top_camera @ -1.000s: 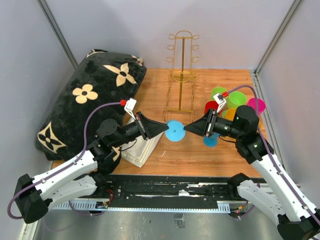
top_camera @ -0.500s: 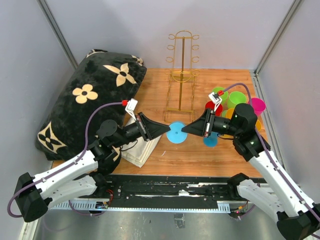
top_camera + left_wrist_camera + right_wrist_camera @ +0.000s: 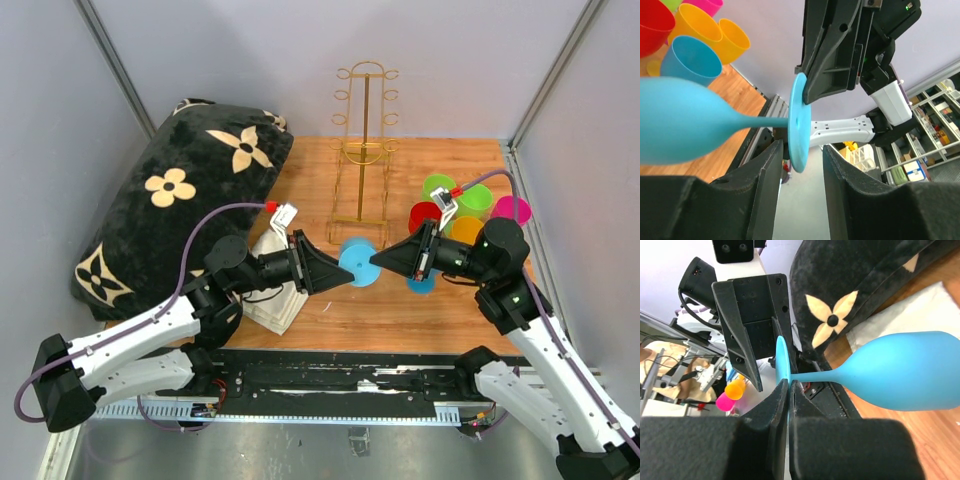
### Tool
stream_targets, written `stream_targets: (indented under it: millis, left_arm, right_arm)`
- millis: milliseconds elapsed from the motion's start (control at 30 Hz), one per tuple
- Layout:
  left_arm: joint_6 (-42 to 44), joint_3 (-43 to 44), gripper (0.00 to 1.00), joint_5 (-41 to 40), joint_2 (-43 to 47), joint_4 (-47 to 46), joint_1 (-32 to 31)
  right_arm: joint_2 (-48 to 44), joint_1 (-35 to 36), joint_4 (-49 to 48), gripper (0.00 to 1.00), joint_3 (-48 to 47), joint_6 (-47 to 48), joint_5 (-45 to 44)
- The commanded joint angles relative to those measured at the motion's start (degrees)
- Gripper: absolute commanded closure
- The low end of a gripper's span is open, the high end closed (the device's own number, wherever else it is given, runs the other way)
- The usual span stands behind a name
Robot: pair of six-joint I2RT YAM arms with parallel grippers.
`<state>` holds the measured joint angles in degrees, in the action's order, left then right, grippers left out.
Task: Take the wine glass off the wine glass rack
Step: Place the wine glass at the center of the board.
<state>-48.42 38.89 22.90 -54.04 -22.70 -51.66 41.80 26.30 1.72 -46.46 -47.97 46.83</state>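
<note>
Wooden tabletop (image 3: 420, 310), grey walls (image 3: 200, 60) — wine glass rack (image 3: 365, 120) upright.

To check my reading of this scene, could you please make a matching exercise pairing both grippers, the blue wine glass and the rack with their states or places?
Things:
1. left gripper
2. right gripper
3. blue wine glass
4. wine glass rack

States or places:
A. stands at the back of the table
B. shut on the glass
C. open
D. held upside down, off the rack

Pairs: 1-C, 2-B, 3-D, 4-A
</note>
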Motion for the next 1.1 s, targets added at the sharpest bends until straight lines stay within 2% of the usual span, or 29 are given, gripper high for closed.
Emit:
stream_targets:
  millis: [0,133,233,467,667,767,800,867,1067]
  left_arm:
    - [0.99,0.07,0.58,0.42,1.60,1.21,-1.22]
    - [0.86,0.91,0.59,-0.56,1.02,1.51,-1.67]
    - [-0.36,1.25,0.59,-0.75,-0.03,-1.76,-1.91]
    - [0.26,4.69,0.65,-0.52,-4.75,-2.49,-4.11]
    - [-0.11,4.54,0.79,-1.93,-6.27,-4.48,-5.22]
    - [0.66,3.59,0.93,-2.69,-5.52,-4.57,-5.38]
    - [1.43,3.26,0.97,-3.36,-5.03,-4.49,-5.45]
    - [3.30,2.35,1.00,-5.01,-4.05,-4.32,-5.64]
    - [16.15,2.12,0.99,-3.88,-2.88,-0.36,-9.32]
  right_arm:
    - [-2.37,0.77,1.70,0.99,-2.15,5.99,-3.06]
    - [-3.52,0.77,1.55,0.99,-2.15,6.82,-2.99]
    - [-4.28,0.77,0.78,0.99,-2.07,6.85,-3.36]
    - [-5.06,0.77,-1.74,0.99,-1.90,6.66,-1.50]
    - [-5.39,0.77,-2.02,0.99,-1.14,6.79,-1.21]
    - [-5.97,0.77,-1.41,0.98,-1.22,7.71,-2.30]
    - [-6.23,0.77,-0.47,0.91,-1.37,8.86,-3.17]
    - [-6.86,0.77,3.59,0.63,-2.46,12.38,-6.96]
    - [-8.81,0.72,17.07,0.34,-7.81,21.74,-26.77]
